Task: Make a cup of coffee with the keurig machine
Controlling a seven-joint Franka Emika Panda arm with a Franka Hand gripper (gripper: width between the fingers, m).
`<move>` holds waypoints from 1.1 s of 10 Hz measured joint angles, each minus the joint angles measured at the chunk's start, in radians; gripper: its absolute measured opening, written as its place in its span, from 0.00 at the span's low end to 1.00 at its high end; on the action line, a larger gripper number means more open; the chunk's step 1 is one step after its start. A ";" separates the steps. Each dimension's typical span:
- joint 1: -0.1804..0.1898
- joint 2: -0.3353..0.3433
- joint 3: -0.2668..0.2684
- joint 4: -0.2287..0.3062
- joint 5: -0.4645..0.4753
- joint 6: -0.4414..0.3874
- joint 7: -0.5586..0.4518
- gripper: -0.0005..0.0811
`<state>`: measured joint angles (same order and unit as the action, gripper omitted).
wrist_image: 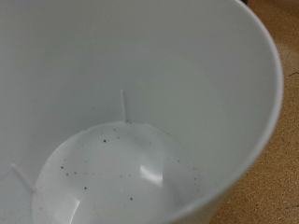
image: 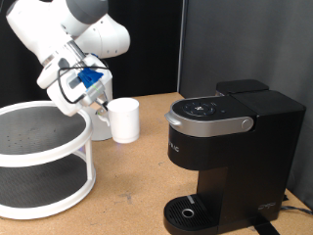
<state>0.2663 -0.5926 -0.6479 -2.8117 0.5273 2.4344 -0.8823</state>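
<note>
The cup (image: 124,119) is a small plain white cylinder held by my gripper above the wooden table, left of the keurig machine (image: 230,147) in the exterior view. Its handle shows at its left side. The machine is boxy and black, its silver-grey lid (image: 207,119) is down, and the round drip tray (image: 186,211) at its base is bare. My gripper (image: 102,108) hangs from the white arm right against the cup's left side, at rim height. The wrist view looks straight down into the cup (wrist_image: 131,112), which holds no liquid, only dark specks on its bottom. No fingers show there.
A white round two-tier rack (image: 39,162) stands at the exterior view's left, close beside the arm. A black curtain hangs behind. Wooden table surface (image: 132,176) lies between rack and machine.
</note>
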 joint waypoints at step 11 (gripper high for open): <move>0.255 0.286 -0.160 0.019 0.308 0.172 -0.295 0.09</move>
<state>0.5216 -0.3070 -0.8081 -2.7929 0.8350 2.6060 -1.1772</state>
